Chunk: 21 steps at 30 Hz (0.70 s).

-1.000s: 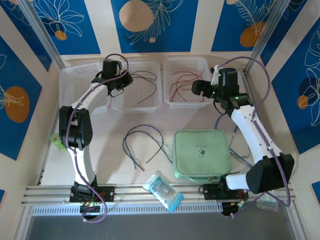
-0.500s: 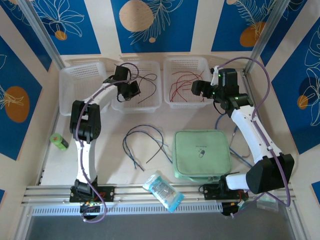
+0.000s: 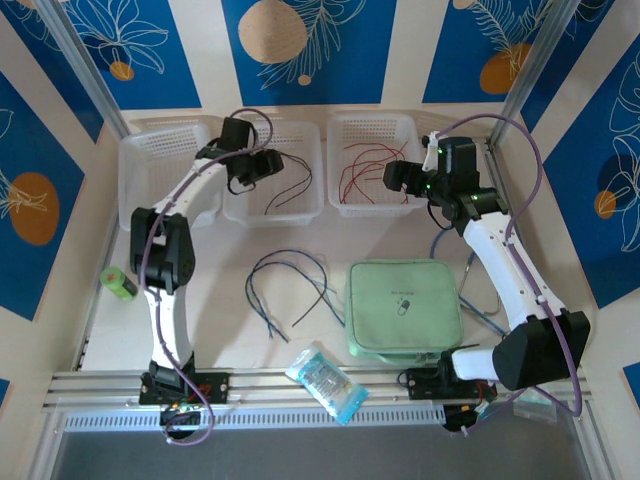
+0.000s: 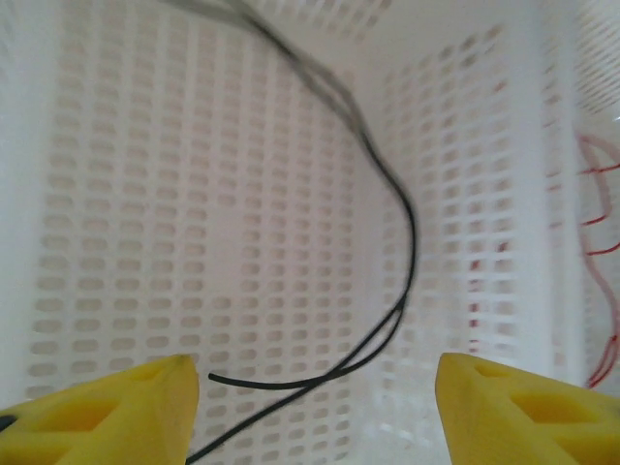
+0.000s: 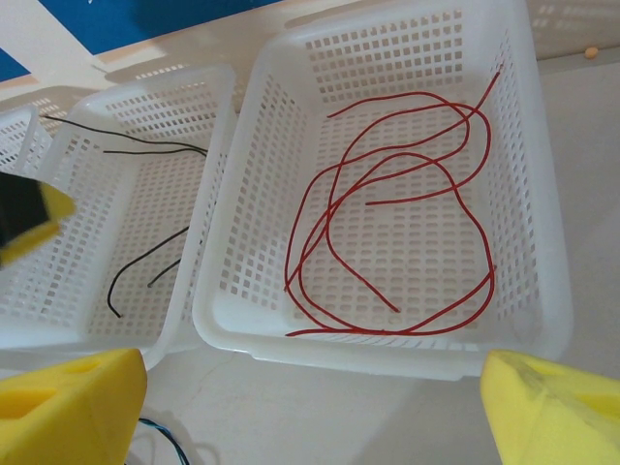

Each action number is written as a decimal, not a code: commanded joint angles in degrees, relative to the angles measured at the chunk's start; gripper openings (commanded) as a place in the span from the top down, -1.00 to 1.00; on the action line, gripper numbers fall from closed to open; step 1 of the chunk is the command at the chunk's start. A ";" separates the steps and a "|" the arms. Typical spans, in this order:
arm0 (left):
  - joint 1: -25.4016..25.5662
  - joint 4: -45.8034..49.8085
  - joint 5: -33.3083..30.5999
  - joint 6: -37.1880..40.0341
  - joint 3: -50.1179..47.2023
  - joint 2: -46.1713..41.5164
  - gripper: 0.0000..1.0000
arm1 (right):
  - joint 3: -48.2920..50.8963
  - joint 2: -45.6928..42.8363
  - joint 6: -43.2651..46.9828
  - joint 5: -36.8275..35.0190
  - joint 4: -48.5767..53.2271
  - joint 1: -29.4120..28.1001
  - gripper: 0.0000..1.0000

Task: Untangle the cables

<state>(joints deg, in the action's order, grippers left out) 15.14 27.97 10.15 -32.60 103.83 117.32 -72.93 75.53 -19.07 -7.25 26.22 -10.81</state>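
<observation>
On a pale table (image 3: 215,300) below blue-patterned walls, the left gripper (image 3: 262,168) hangs jaws apart over the middle basket (image 3: 272,216), black cables (image 3: 290,185) lying free inside. The right gripper (image 3: 395,177), also spread and empty, hovers by the basketed red cables (image 3: 365,170). Next, seemingly: reach into the baskets for the cables.

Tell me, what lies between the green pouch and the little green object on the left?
Loose blue-grey cables curl there, as the top view shows.

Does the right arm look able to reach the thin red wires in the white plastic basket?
Probably yes: the open right gripper hangs near the basket, and the red wires lie uncovered.
</observation>
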 commanded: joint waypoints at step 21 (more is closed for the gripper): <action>-0.26 7.81 0.20 7.12 -33.72 -39.66 -0.22 | 6.84 0.92 -4.46 -4.34 7.46 -22.06 -0.67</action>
<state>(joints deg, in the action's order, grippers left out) 15.14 33.01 10.44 -27.44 73.73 82.28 -66.39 75.61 -22.02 -10.39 32.18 -30.39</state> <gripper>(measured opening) 0.613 0.838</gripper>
